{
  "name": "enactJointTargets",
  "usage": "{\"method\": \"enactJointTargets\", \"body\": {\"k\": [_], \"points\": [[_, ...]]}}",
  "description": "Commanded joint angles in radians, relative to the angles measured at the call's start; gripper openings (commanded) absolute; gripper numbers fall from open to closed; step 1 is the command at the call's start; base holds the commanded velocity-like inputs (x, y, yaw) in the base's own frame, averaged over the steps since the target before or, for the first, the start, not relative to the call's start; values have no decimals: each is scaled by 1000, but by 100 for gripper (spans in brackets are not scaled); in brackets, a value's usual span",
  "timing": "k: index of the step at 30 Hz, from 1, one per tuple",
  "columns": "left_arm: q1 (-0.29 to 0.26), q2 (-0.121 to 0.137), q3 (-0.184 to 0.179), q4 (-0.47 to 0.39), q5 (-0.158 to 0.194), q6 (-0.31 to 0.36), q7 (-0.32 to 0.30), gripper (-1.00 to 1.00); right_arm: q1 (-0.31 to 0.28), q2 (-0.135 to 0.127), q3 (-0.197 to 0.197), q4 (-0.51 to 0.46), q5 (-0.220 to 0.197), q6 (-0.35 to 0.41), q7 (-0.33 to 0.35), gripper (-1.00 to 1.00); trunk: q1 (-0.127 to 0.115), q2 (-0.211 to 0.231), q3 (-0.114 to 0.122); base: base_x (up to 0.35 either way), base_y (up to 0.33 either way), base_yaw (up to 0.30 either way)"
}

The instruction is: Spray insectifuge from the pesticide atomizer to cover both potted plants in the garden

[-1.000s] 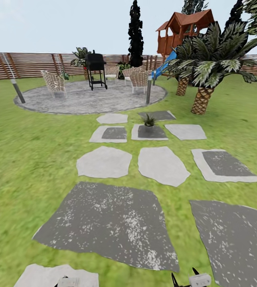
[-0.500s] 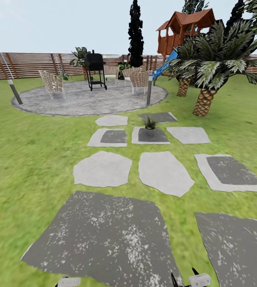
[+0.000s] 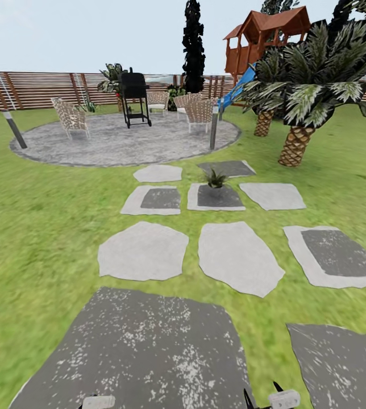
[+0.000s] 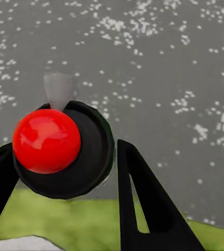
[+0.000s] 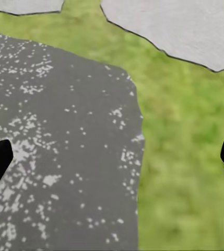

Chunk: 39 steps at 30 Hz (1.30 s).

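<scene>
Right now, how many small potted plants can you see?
1. The potted plant stands on a stepping stone just short of the patio. A second may be hidden or too far off to tell.

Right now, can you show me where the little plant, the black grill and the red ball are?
Potted plant [image 3: 214, 179]: head view, on its green leaves.
Black grill [image 3: 133, 86]: head view, on its dark lid.
Red ball [image 4: 46, 140]: left wrist view, on its shiny front, between the gripper fingers.
</scene>
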Motion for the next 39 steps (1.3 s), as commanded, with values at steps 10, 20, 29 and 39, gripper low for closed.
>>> {"method": "enactJointTargets", "body": {"k": [10,20,29,39], "points": [[-1,0,-3,1,-3,-3,2,-100,-1,-1,2,1,2,-3,0,100,0,0,-1,338,0,0],[-1,1,0,0,1,-3,2,-100,-1,-1,2,1,2,-3,0,100,0,0,-1,339,0,0],[-1,1,-2,0,1,-3,2,-100,-1,-1,2,1,2,-3,0,100,0,0,-1,338,0,0],[-1,1,0,0,1,-3,2,-100,-1,-1,2,1,2,-3,0,100,0,0,-1,338,0,0]]}}
